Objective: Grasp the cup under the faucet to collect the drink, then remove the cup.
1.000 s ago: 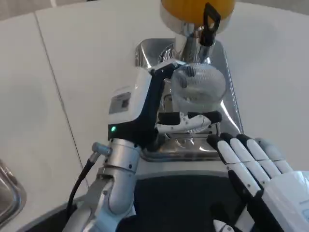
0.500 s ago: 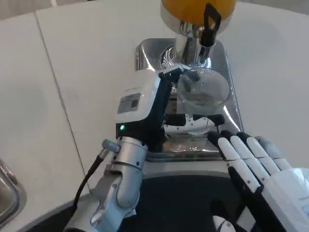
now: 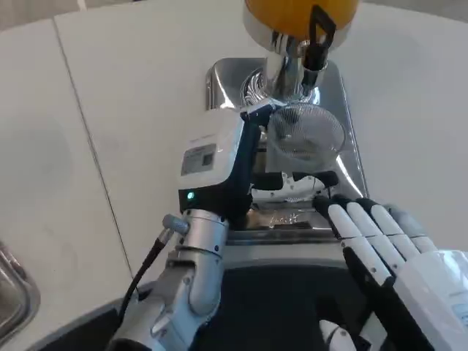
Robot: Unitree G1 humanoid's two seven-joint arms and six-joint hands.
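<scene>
A clear plastic cup (image 3: 303, 142) stands on the shiny steel drip tray (image 3: 347, 117), just below the dispenser's steel faucet (image 3: 292, 69) and its black lever (image 3: 319, 33). My left hand (image 3: 252, 168) grips the cup from the left, with fingers (image 3: 292, 183) wrapped across its near side. The orange drink tank (image 3: 300, 11) sits at the top edge. My right hand (image 3: 387, 256) hovers at the tray's near right corner, fingers straight and apart, holding nothing.
The white table (image 3: 110, 110) spreads to the left and right of the tray. A metal object (image 3: 11, 292) pokes in at the bottom left edge. My dark body fills the bottom centre.
My left hand has carried the cup lower and slightly to the right, bringing it under the faucet. The right hand has stayed nearly in place.
</scene>
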